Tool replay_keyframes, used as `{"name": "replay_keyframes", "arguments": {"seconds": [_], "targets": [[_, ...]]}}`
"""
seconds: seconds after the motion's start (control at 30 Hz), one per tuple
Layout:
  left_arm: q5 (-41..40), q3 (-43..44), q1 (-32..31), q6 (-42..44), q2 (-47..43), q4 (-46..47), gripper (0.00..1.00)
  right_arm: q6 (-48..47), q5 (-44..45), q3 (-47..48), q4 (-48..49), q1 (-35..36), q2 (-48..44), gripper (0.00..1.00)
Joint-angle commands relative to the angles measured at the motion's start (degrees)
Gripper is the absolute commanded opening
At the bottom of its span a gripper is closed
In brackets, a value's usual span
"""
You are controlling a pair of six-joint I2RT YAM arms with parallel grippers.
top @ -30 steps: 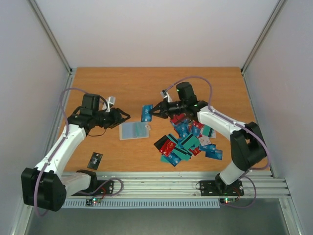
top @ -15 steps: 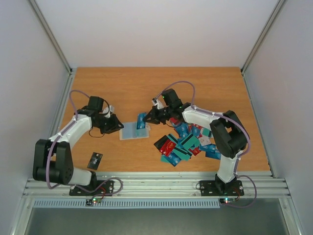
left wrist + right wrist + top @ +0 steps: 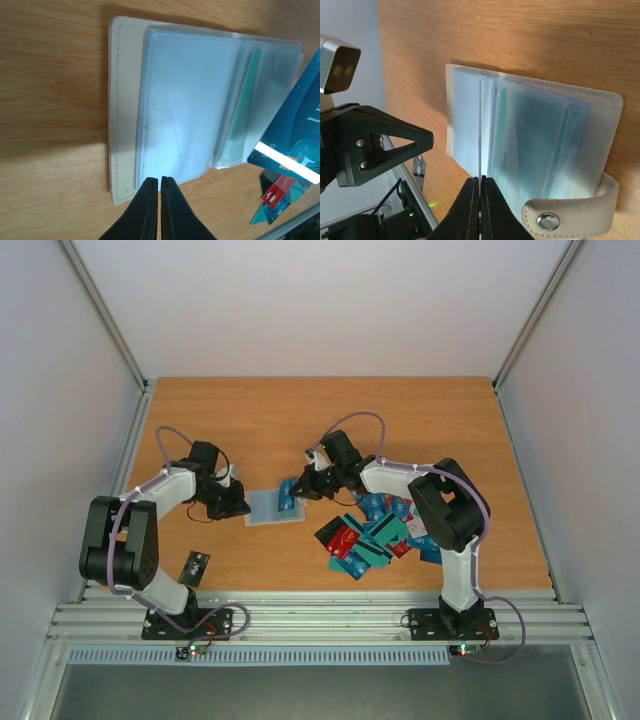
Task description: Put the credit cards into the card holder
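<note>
White walls box in a wooden table point(image 3: 250, 420), and just left of its middle the card holder point(image 3: 268, 510) lies open and flat, clear sleeves facing up. Its long axis runs left to right across the table. A snap strap sticks out at the end nearer the right arm. The left gripper point(image 3: 154, 183) is coming down at the holder's left edge, fingers nearly shut with their tips still a little above the holder. From here I can't tell whether they will catch a sleeve edge or only pin the holder down. The right gripper point(image 3: 480, 181) has its fingers pinched on a blue card point(image 3: 292, 125), held over the right half of the holder. That arm's own camera sees the card edge-on, a thin line reaching out from the fingertips across the sleeves toward the left arm. The left wrist view shows it tilted, with its white-striped lower edge just beside the sleeves. I'd say this is the insertion step for one card. Next, the leading edge has to find a sleeve mouth and slide in flat while the holder stays put. The rest of the credit cards point(image 3: 385, 530) sit heaped to the right, and one black card point(image 3: 194, 567) lies alone near the left base.
</note>
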Motion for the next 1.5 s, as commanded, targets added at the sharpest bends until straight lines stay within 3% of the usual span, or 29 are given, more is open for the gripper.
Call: {"name": "replay_keyframes", "arguments": {"seconds": [0.0, 0.53, 1.47], "targets": [[-0.62, 1.80, 0.29, 2.67, 2.15, 0.32, 0.05, -1.63, 1.35, 1.73, 3.43, 1.03, 1.34, 0.01], [-0.52, 3.58, 0.29, 5.89, 7.50, -2.03, 0.02, -2.67, 0.75, 4.03, 4.97, 1.90, 5.45, 0.01], [0.44, 2.75, 0.29, 6.17, 8.92, -2.17, 0.00, 2.58, -2.48, 1.88, 9.81, 2.63, 7.50, 0.01]]}}
